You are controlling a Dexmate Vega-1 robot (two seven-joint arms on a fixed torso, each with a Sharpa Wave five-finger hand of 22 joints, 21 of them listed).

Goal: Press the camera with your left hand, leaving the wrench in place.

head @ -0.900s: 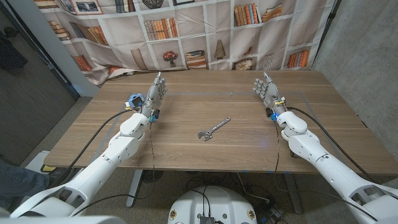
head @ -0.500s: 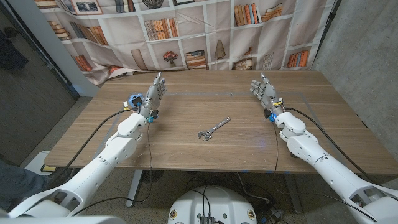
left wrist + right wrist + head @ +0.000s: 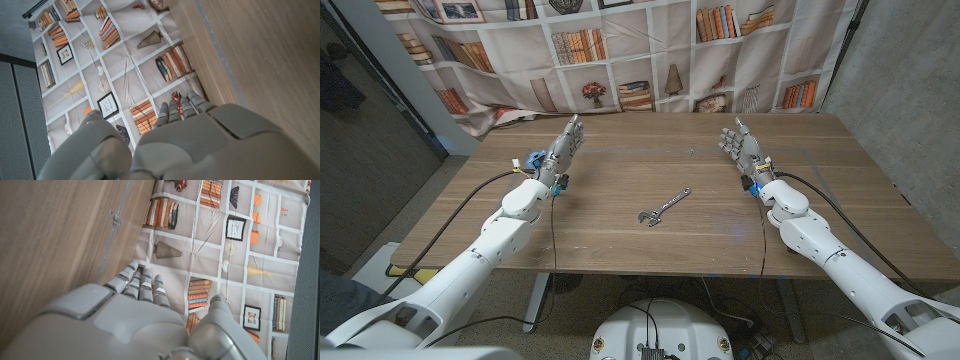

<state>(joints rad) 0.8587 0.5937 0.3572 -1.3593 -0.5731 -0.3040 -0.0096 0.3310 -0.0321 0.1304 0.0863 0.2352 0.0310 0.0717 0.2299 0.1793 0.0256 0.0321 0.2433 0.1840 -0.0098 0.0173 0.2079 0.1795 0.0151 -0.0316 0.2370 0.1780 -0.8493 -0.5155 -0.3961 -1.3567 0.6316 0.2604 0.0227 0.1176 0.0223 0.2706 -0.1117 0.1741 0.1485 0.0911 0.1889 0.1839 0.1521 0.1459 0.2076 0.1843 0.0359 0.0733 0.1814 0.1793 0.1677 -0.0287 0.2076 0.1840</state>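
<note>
Camera (image 3: 533, 160) mostly hidden behind left hand (image 3: 566, 148), small, details unclear

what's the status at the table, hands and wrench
Left hand open, fingers out, holding nothing. Right hand open, same. Wrench untouched mid-table, between them. Camera partly seen on the table.

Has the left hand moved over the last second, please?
Yes. Judged against the wrench, which has stayed put, the left hand has slid slightly farther to the robot's left and toward the table's far edge.
</note>
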